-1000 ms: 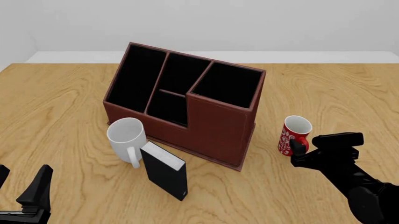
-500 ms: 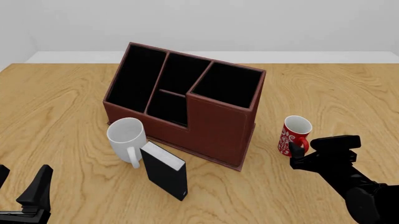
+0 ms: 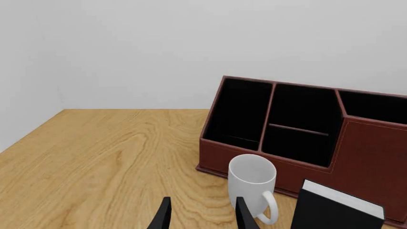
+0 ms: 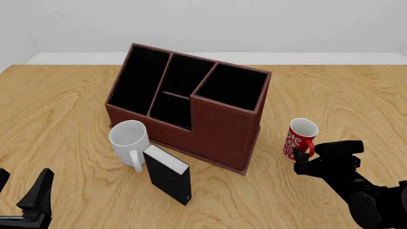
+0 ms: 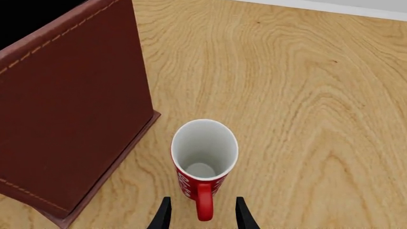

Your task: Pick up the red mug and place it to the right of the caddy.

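Your right gripper (image 4: 304,160) has backed toward you and dropped slightly since a second ago; red mug (image 4: 300,138) unmoved. Fingers (image 5: 165,214) spread, straddling mug handle, not gripping it. Your left gripper (image 3: 202,217) parked at near left edge, fingers parted, holding nothing. Black box (image 4: 167,174) and white mug (image 4: 129,140) stand just in front of caddy (image 4: 190,107). Red mug upright on table (image 4: 64,109), near caddy's right side, apart from it.
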Controlling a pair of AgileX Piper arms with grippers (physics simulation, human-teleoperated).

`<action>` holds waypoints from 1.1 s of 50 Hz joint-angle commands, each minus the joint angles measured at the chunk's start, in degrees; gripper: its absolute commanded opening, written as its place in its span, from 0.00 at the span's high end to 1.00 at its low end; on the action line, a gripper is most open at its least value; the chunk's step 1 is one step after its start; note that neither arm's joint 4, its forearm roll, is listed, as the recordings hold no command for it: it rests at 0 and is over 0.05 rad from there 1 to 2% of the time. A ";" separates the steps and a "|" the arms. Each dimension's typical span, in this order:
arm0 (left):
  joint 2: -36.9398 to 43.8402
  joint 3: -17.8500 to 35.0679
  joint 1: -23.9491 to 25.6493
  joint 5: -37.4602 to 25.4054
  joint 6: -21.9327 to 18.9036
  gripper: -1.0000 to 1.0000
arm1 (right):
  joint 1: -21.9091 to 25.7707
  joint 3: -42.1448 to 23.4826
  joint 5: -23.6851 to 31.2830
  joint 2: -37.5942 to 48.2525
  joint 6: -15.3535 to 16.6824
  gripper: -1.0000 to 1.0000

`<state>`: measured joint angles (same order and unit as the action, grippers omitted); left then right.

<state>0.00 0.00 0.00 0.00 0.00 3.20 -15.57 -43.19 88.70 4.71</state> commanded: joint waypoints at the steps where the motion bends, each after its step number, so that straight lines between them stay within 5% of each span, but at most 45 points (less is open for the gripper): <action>1: 0.00 0.00 0.00 0.00 0.00 0.00 | -0.02 -0.10 -0.65 1.30 -0.18 0.00; 7: 0.00 0.00 0.00 0.00 0.00 0.00 | -0.36 0.65 -0.32 -0.09 0.13 0.00; 8: 0.00 0.00 0.00 0.00 0.00 0.00 | -0.69 0.76 0.12 -0.85 -0.09 1.00; 28: 0.00 0.00 0.00 0.00 0.00 0.00 | -1.16 1.83 2.48 -6.12 0.53 1.00; 55: 0.00 0.00 0.00 0.00 0.00 0.00 | 4.88 4.35 10.51 -19.14 -1.68 1.00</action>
<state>0.00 0.00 0.00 0.00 0.00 6.09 -11.62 -34.72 73.40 4.56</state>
